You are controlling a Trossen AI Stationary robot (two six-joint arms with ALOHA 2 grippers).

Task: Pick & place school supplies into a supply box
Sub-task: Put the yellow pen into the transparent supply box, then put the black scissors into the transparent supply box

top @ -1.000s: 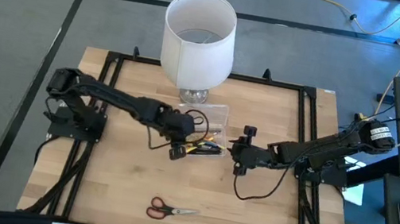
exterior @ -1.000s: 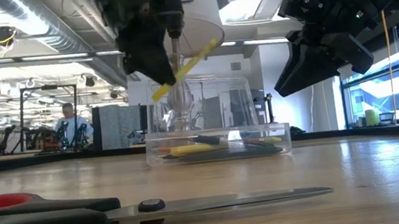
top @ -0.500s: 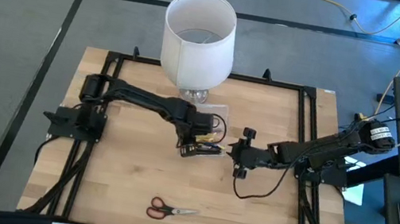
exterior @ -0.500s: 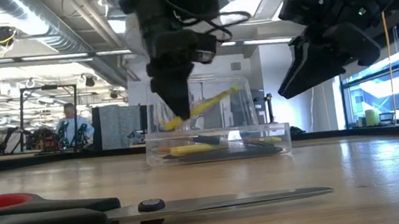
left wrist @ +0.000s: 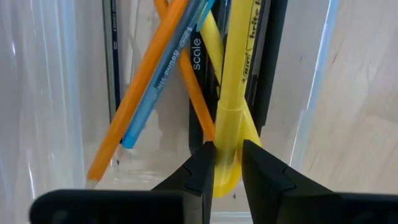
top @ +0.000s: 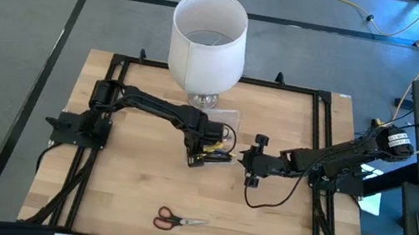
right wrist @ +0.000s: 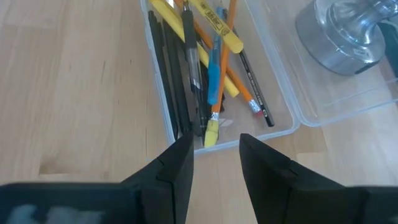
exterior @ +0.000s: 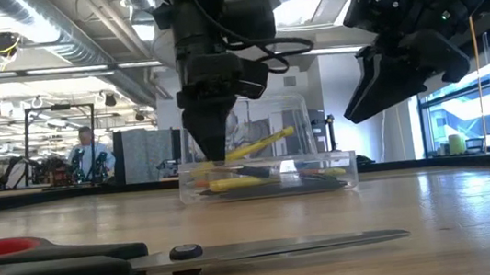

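My left tool (left wrist: 226,163) sits low in the supply box (top: 231,123), its tips a narrow gap apart around the butt of the yellow highlighter (left wrist: 234,93), which slopes up over the pens already inside. It looks light, stiff and slick, so I'd grip mid-barrel rather than at an end. My right tool (right wrist: 214,155) hangs open and empty just beside the box. The scissors (top: 179,220) lie on the table (top: 124,180), well in front of both tools.
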